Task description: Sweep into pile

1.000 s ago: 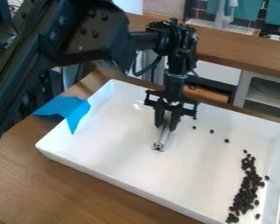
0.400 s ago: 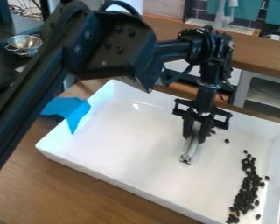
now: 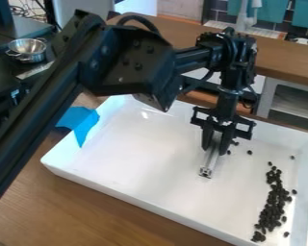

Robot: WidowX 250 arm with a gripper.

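My gripper (image 3: 217,148) hangs over the middle-right part of the white tray, shut on a silver metal bar (image 3: 210,161) whose lower end points toward the front. The bar is low over the tray floor; whether it touches cannot be told. Dark beans (image 3: 271,211) lie in a long, narrow pile along the tray's right side. A few loose beans sit close beside the gripper, one (image 3: 250,152) just right of it and another (image 3: 292,157) near the right wall.
The white tray (image 3: 137,203) has raised walls and stands on a wooden table (image 3: 73,211). Blue tape (image 3: 83,121) covers part of its left wall. A metal bowl (image 3: 27,49) is at the upper left. Behind the tray are a wooden counter (image 3: 285,60) and shelves.
The gripper has moved right with the bar, then hardly at all since the second frame. A bean now lies near the right wall, and the tray and pile have shifted slightly.
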